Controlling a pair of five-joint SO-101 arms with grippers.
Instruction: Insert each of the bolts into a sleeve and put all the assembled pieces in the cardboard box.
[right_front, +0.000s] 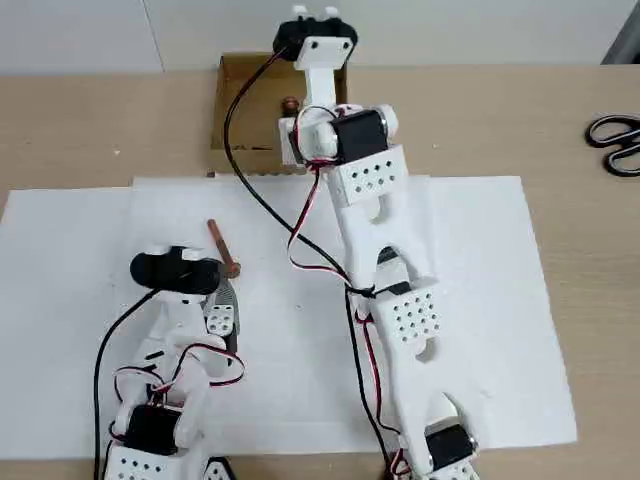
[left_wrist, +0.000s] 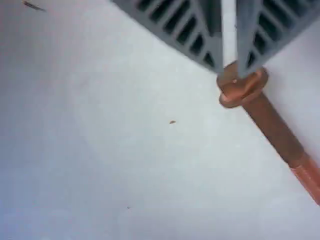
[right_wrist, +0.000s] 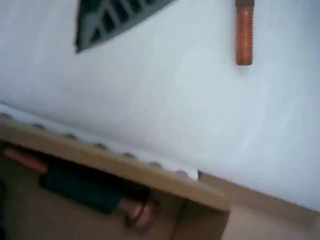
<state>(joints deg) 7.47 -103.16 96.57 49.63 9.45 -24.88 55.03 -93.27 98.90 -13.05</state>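
I look all around my fingertips and I can find no words, numbers, labels or signs to read.

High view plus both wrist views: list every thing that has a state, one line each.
bolt: bare, no sleeve, lying flat on the white paper.
cardboard box: open on top.
assembled piece: bolt inside a dark sleeve, lying in the cardboard box.
left gripper: at the bare bolt's head.
right arm: stretched out over the cardboard box.
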